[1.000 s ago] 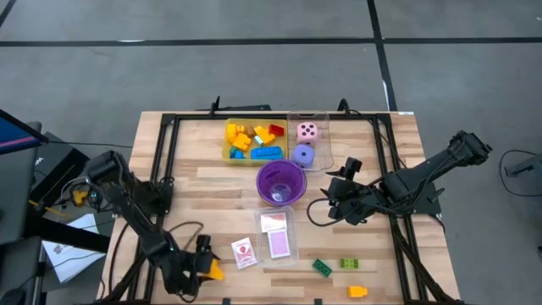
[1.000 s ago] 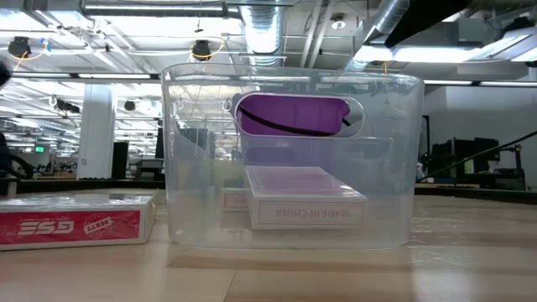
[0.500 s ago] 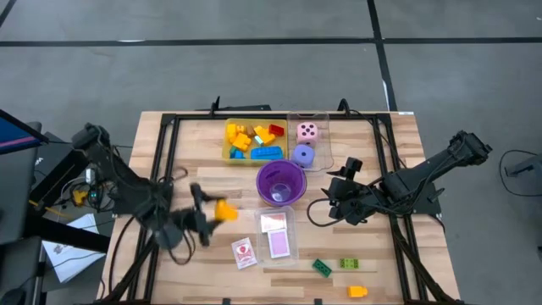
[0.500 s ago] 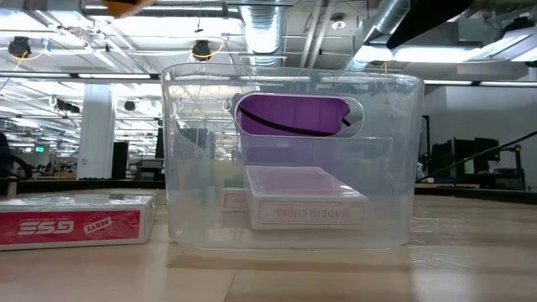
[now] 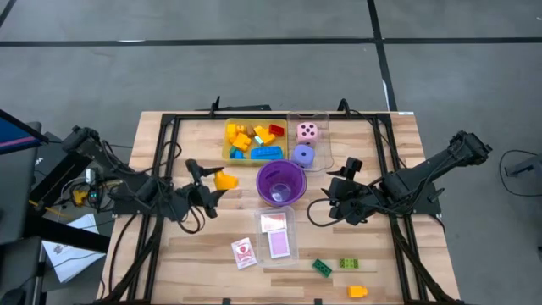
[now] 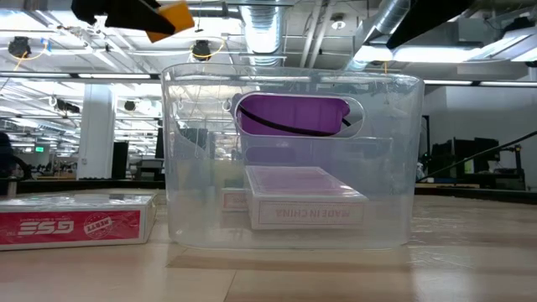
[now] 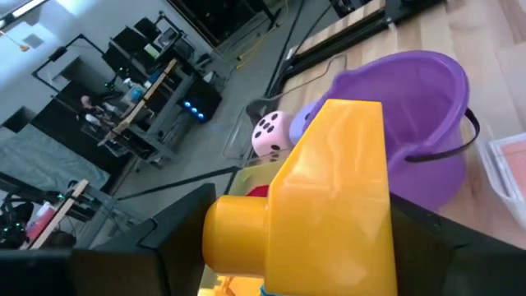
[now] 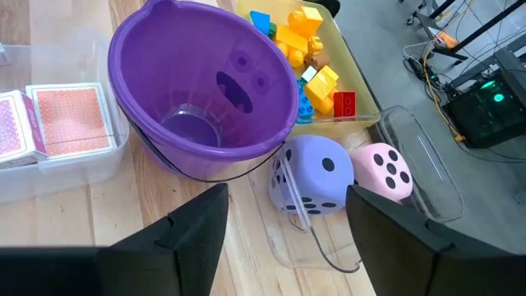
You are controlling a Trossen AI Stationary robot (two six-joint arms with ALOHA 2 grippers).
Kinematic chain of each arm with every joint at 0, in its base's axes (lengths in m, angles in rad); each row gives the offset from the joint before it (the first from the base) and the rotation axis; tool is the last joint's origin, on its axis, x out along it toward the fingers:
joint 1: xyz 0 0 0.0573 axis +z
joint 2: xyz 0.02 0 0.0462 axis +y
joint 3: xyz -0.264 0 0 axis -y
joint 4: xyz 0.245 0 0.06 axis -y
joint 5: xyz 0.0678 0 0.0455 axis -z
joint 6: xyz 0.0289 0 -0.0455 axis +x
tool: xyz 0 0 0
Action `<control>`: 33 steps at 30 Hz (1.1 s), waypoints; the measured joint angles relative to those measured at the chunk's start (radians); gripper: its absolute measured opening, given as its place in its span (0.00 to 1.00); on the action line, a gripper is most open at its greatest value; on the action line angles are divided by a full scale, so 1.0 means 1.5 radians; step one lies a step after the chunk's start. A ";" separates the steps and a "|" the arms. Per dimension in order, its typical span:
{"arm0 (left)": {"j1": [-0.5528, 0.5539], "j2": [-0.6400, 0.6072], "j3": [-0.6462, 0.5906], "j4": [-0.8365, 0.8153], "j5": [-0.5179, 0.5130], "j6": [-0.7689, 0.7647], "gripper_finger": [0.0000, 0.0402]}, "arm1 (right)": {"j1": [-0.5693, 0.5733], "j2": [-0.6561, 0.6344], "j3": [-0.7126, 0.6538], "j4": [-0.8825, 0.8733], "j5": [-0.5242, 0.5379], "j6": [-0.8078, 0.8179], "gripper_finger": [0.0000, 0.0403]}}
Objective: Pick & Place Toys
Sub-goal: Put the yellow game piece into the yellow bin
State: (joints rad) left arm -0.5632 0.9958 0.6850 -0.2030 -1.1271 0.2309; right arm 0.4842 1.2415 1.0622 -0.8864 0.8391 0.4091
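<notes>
My left gripper is shut on a yellow brick, left of the purple cup and above the table. The brick fills the left wrist view and shows at the top of the low view. My right gripper hangs open right of the cup with nothing between its fingers; its wrist view looks down on the purple die and pink die. A yellow tray at the far side holds several bricks. Two green bricks and a yellow one lie at the near edge. My left gripper pinches the yellow brick by two opposite sides between its two fingers. The fingers come nearly level from the table's left. The brick is lifted clear of the table, with a round stud sticking out sideways.
A clear tray with card packs stands near of the cup, and a red-white card box lies left of it. The dice sit in a clear tray right of the yellow tray. A black frame runs around the table.
My left gripper has risen from the table's near left corner with the yellow brick and swung toward the far side and right, to beside the purple cup. Its wrist has tipped from pointing down to nearly level. The brick stays held.
</notes>
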 joint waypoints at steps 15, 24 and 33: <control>0.035 0.000 -0.055 0.058 -0.053 -0.035 0.67 | -0.001 0.000 0.000 0.010 0.001 -0.010 0.60; 0.236 0.001 -0.127 0.270 -0.122 -0.044 0.67 | -0.015 0.000 0.000 0.023 0.003 -0.018 0.60; 0.464 0.041 -0.256 0.551 0.174 -0.145 0.67 | -0.014 0.002 0.000 0.026 0.002 -0.018 0.60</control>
State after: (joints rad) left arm 0.1332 1.0575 0.3017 0.6231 -0.8654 0.0133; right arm 0.4625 1.2449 1.0626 -0.8474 0.8416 0.3824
